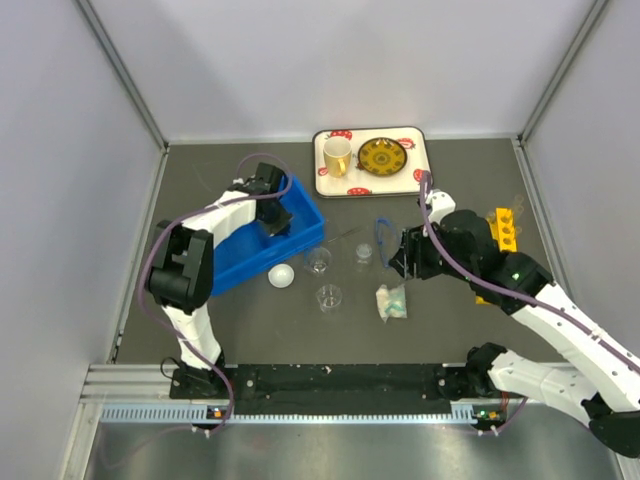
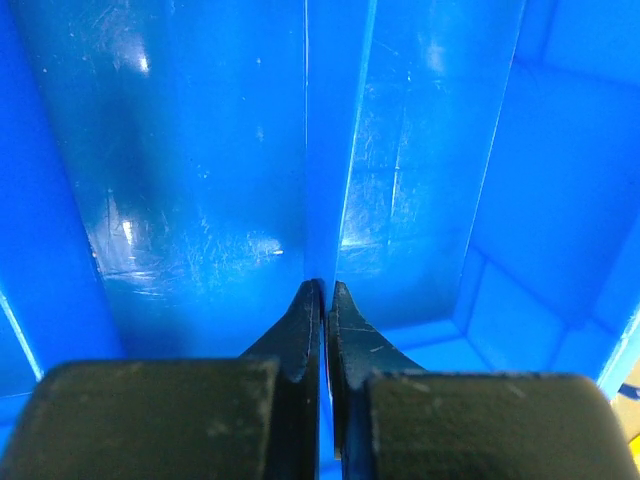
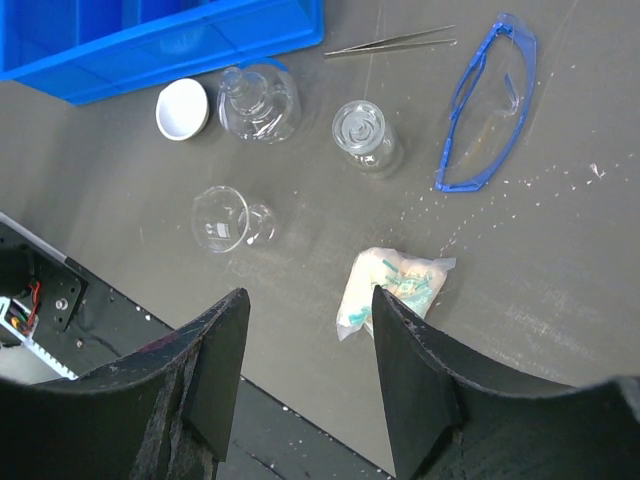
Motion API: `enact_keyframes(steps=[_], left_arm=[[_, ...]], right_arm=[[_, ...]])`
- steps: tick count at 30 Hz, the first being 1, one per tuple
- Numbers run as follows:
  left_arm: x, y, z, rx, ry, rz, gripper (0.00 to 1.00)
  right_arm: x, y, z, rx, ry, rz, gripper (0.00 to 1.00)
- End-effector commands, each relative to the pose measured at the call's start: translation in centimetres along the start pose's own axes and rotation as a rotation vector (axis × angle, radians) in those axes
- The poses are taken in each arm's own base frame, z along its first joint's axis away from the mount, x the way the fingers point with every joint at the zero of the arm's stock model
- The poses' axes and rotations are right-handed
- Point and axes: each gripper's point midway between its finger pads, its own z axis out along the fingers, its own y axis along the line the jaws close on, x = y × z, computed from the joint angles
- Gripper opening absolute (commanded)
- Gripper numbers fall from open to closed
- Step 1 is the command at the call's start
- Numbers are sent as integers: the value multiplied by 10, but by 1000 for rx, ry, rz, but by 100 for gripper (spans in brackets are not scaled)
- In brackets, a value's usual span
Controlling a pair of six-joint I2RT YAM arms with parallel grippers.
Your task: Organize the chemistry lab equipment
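Observation:
The blue bin (image 1: 232,262) stands at the left; its inside fills the left wrist view (image 2: 180,150). My left gripper (image 1: 276,216) is inside the bin, and its jaws (image 2: 325,288) are shut on the bin's thin upright divider (image 2: 325,120). My right gripper (image 1: 401,256) is open and empty, and hovers above the table (image 3: 310,296) beside a small plastic bag (image 3: 395,285). In front of the bin are a white dish (image 3: 183,108), two glass flasks (image 3: 258,100) (image 3: 362,130) and a glass beaker (image 3: 228,218). Blue safety goggles (image 3: 485,100) and tweezers (image 3: 390,42) lie further back.
A white tray (image 1: 322,180) at the back holds a yellow cup (image 1: 337,156) and a yellow plate (image 1: 382,157). A yellow rack (image 1: 505,228) stands at the right behind my right arm. The black base rail (image 1: 340,378) runs along the near edge.

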Motion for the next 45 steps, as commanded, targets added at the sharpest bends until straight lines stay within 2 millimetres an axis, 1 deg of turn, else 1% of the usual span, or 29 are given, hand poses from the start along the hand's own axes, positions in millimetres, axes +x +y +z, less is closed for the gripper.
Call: enact_keyframes(steps=[1, 5, 6, 9, 11, 13, 15, 18, 20, 23, 26, 30, 34, 36, 38, 39, 43, 45], left_arm=[[12, -58, -12, 142, 16, -33, 0], [22, -71, -7, 154, 27, -10, 0], [17, -73, -5, 145, -2, -7, 0], [19, -82, 0, 148, -7, 3, 0], [17, -88, 3, 156, -16, 7, 0], [14, -88, 7, 146, -29, 8, 0], [9, -93, 8, 150, -45, 11, 0], [3, -101, 7, 168, -52, 15, 0], [0, -109, 2, 189, -56, 15, 0], [-5, -117, -4, 210, -66, 23, 0], [-11, -123, -7, 217, -85, 34, 0], [-10, -121, 0, 200, -74, 38, 0], [-5, -115, 12, 176, -64, 44, 0], [-7, -113, 15, 163, -73, 50, 9], [-7, -110, 17, 154, -76, 54, 12], [-7, -109, 17, 147, -78, 57, 16], [-5, -107, 16, 143, -71, 60, 28], [-5, -103, 14, 132, -74, 63, 33]], right_arm=[[-3, 5, -8, -26, -29, 9, 53], [0, 4, -10, -19, -25, 8, 53], [1, 2, -10, -14, -20, 12, 53], [1, 2, -11, -14, -22, 11, 53], [1, 2, -12, -12, -24, 11, 53], [2, 0, -12, -4, -21, 12, 53], [2, -1, -12, 3, -21, 9, 53], [3, -3, -11, 13, -15, 5, 53], [3, -4, -10, 16, -13, 2, 53], [2, -4, -7, 21, -8, -6, 53], [1, -4, -5, 28, -4, -11, 53], [0, -4, -4, 27, -1, -13, 53], [0, -4, -5, 28, -4, -13, 53], [0, -5, -5, 30, -7, -12, 53], [1, -4, -6, 27, -7, -12, 54], [1, -4, -6, 27, -6, -12, 53], [3, -5, -4, 29, 0, -8, 54], [3, -5, -4, 27, 1, -9, 54]])
